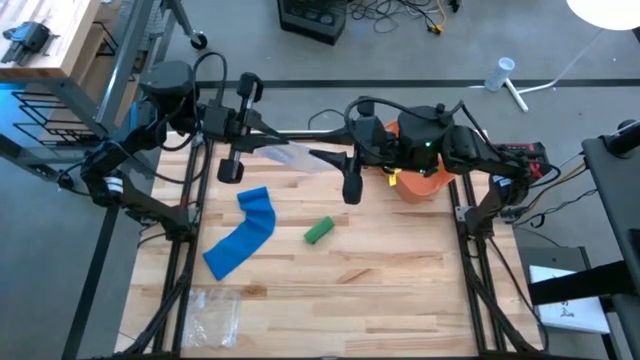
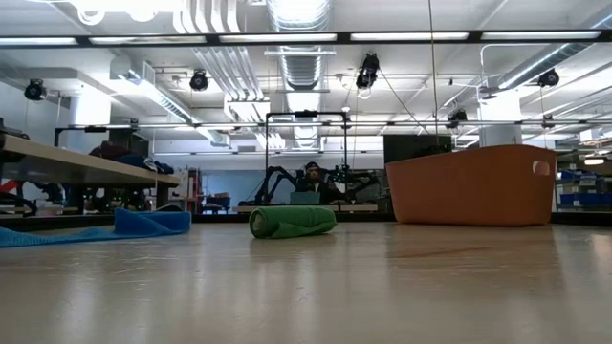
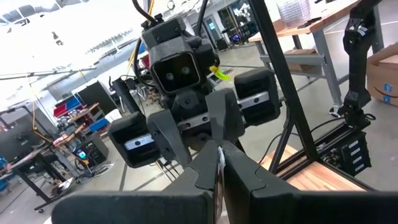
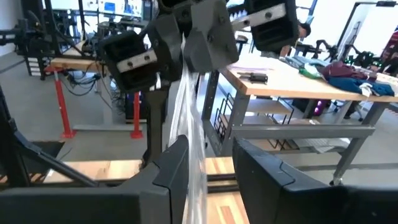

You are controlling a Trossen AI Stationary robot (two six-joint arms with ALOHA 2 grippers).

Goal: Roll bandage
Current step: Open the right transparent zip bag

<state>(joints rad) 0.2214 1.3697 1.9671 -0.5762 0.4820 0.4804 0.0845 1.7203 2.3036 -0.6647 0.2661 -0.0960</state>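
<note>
A blue bandage (image 1: 243, 235) lies spread out flat on the wooden table, also in the low view (image 2: 115, 226). Beside it a green rolled bandage (image 1: 319, 231) rests on its side (image 2: 292, 221). Both arms are raised over the far part of the table and face each other, level. My left gripper (image 1: 268, 140) (image 3: 219, 149) is shut on a clear plastic wrapper (image 1: 290, 155). My right gripper (image 1: 325, 157) (image 4: 210, 146) is open, and the wrapper (image 4: 194, 124) runs through its gap. My left gripper pinches an edge of the clear wrapper (image 3: 219, 167) between its two fingers, coming level from the table's left. The wrapper is lifted clear of the table and reaches toward the right gripper. My right gripper has the wrapper close to one finger's (image 4: 177, 158) inner face; I cannot tell whether they touch.
An orange bin (image 1: 420, 185) (image 2: 473, 184) stands at the far right, under the right arm. A second clear plastic bag (image 1: 215, 310) lies near the front left corner. The table's near and right parts are bare wood.
</note>
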